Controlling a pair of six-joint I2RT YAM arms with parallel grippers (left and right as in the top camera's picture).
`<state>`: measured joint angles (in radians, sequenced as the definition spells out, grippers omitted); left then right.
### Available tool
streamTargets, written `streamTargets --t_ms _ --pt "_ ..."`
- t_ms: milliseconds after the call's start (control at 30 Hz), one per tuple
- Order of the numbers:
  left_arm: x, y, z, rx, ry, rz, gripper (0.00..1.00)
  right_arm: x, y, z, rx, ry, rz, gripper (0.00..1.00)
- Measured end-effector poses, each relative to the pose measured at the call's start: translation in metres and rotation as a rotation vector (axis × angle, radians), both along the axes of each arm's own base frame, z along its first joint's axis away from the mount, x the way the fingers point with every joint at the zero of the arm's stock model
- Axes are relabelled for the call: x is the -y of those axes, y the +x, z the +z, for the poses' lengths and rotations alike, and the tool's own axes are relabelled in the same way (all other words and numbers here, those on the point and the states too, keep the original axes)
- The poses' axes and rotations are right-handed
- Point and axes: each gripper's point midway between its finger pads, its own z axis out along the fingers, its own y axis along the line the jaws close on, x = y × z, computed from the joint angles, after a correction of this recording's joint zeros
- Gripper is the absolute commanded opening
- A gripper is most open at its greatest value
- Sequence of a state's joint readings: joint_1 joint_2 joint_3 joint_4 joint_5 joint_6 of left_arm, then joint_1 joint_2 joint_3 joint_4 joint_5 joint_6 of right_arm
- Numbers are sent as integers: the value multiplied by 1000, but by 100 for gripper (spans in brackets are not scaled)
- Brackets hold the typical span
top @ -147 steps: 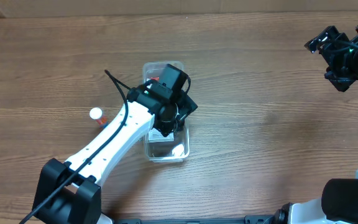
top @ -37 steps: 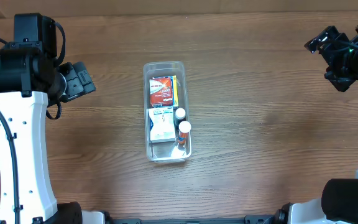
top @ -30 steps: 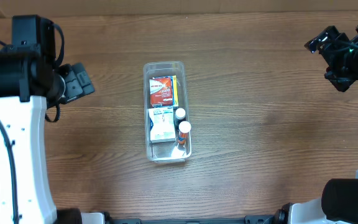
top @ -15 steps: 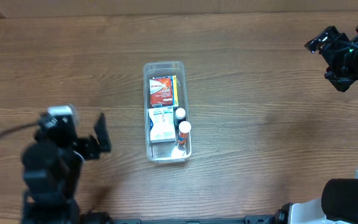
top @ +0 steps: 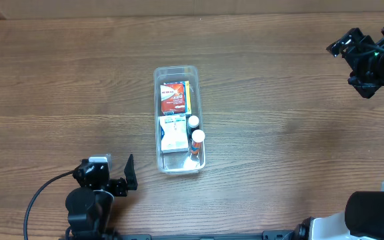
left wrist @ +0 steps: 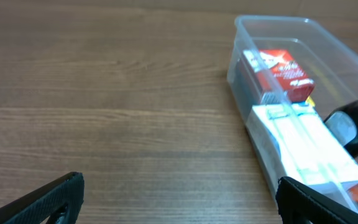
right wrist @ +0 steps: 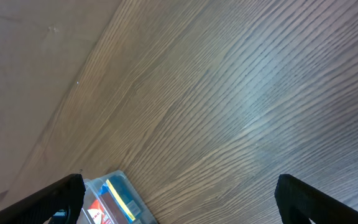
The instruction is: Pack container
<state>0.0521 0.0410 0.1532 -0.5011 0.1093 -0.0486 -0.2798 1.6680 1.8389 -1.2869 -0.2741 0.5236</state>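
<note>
A: The left arm has pulled right back: a moment ago it hung out over the left side of the table (top: 279, 133), and now the left gripper (top: 124, 181) sits low at the near edge, folded in by its base.

B: Is it carrying anything?

A: No. In the left wrist view its fingers stand wide apart with only bare wood between them. The right gripper (top: 347, 45) has not shifted from the far right corner, and it is spread and empty too.

B: And the container (top: 156, 120)?

A: It is in the middle of the table, its long side running away from the robot, well apart from both grippers.

B: What is inside?

A: A red box (top: 175, 98) lies at the far end and a white box (top: 173, 133) just nearer. Two white-capped bottles (top: 195, 130) sit along the right wall beside the white box, one behind the other. The near end shows a little clear floor.

B: Is anything left outside?

A: Nothing loose shows on the wood in any view. With both arms withdrawn and nothing left to fetch, the packing looks finished, or very nearly so.
</note>
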Motion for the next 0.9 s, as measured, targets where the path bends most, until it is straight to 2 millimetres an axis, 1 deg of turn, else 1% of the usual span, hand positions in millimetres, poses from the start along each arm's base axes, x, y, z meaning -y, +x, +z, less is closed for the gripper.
streamTargets --t_ms 33,100,567,600,633,667,700,733,767,800,833,867,900 --pt "0 0 -2 1 0 0 100 0 0 0 0 0 0 100" --pt "0 0 0 15 1 0 100 0 0 0 0 -1 0 100" --pt "0 0 0 16 1 0 100 0 0 0 1 -1 0 100" --pt "0 0 0 16 1 0 100 -1 -1 2 6 -3 3 99" --pt "0 0 0 16 1 0 100 -4 -4 8 26 -8 8 98" --pt "0 0 0 17 1 0 100 -9 -12 17 51 -30 14 100" --pt "0 0 1 17 1 0 100 -14 -24 31 92 -78 13 100" --pt "0 0 1 18 1 0 100 -16 -41 51 149 -146 1 100" --pt "0 0 1 18 1 0 100 -18 -54 72 226 -198 -12 100" --pt "0 0 1 21 1 0 100 -15 -67 94 316 -252 -42 100" --pt "0 1 1 21 1 0 100 -10 -94 121 431 -319 -91 100" --pt "0 0 1 21 1 0 100 -8 -110 134 505 -359 -110 100" --pt "0 1 2 24 2 0 100 -8 -136 135 563 -410 -111 100"
